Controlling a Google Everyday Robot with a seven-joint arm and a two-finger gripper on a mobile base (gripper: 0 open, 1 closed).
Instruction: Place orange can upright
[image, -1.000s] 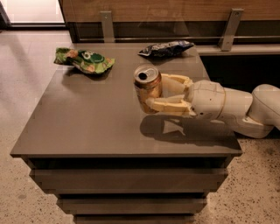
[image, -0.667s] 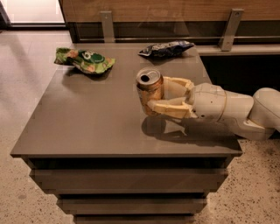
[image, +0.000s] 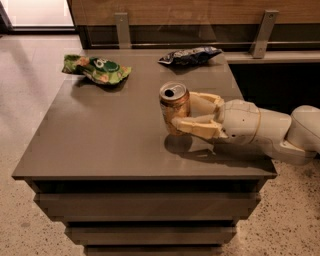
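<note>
Tan claw (image: 183, 111) on smooth white arm (image: 260, 127)

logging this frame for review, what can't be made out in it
- Camera view: whether the can rests on the table or hangs just above it; the gripper, shut around it at the table's right side, and the shadow hide its base.
- The can's print: blurred.
- The arm: cut off by the right edge.
- Lettering on the blue bag and green bag: too small.
</note>
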